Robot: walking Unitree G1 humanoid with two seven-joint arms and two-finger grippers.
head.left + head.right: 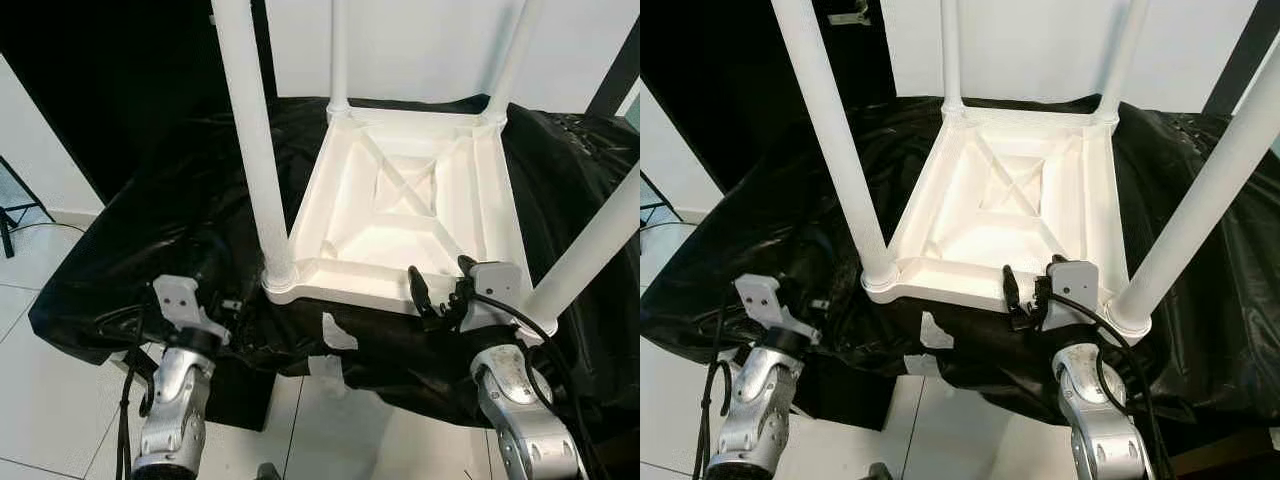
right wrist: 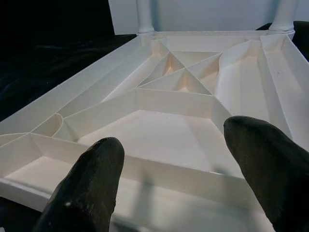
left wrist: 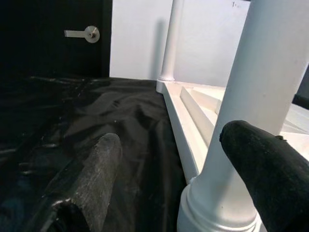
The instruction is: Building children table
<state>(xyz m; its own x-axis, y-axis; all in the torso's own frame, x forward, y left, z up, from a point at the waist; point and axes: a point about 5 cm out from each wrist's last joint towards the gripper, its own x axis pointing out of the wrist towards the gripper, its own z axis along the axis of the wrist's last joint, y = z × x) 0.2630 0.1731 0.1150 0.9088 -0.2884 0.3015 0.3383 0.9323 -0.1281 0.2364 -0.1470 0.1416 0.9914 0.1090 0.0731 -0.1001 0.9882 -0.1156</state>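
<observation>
The white children's table point(image 1: 352, 283) lies upside down on a black-covered surface, its ribbed underside facing up and its legs standing upright. The near-left leg point(image 1: 250, 140) and near-right leg point(image 1: 590, 250) rise at the front corners. My left gripper point(image 3: 169, 137) is open beside the base of the near-left leg point(image 3: 251, 121), and one finger point(image 3: 270, 169) is close in front of that leg. My right gripper point(image 1: 438, 270) is open over the table's near rim point(image 2: 159, 171), between the two front legs, with nothing held.
A black plastic sheet point(image 1: 150, 230) drapes the work surface down to the white tiled floor point(image 1: 40, 400). Strips of white tape point(image 1: 335, 335) hang at its front edge. A dark door with a silver handle point(image 3: 84, 34) stands behind on the left. A black stand's foot point(image 1: 15, 215) rests at far left.
</observation>
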